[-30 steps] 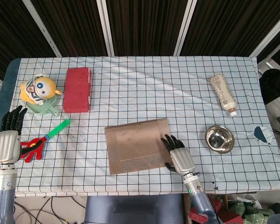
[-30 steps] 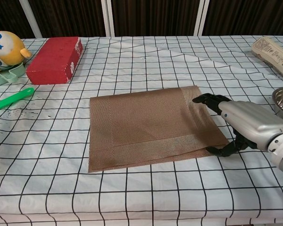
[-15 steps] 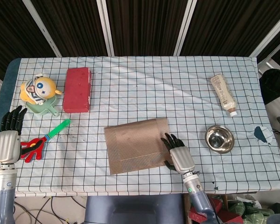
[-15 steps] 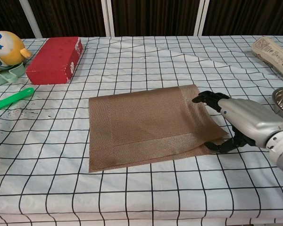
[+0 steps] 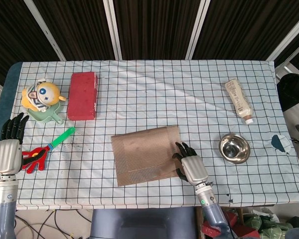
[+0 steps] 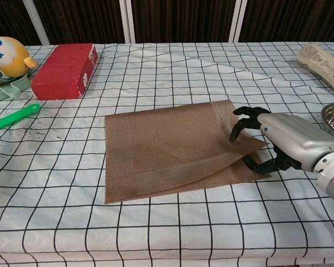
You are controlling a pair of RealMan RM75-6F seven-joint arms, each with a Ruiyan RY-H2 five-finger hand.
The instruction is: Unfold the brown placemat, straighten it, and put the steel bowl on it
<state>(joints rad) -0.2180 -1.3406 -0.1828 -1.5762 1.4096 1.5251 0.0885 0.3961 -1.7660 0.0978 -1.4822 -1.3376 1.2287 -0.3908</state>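
One brown placemat [image 5: 145, 155]. One steel bowl [image 5: 234, 148]. One red brick-shaped block [image 5: 83, 95]. One round yellow cartoon toy [image 5: 40, 95] on one pale green dish [image 5: 52, 118]. One green-handled red hand clapper [image 5: 35, 158]. One lying cream bottle [image 5: 238, 100]. Two robot hands: left hand [image 5: 8, 148], right hand [image 5: 191, 164].

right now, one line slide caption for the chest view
Right hand lifts a corner of the folded brown placemat on the checked tablecloth.
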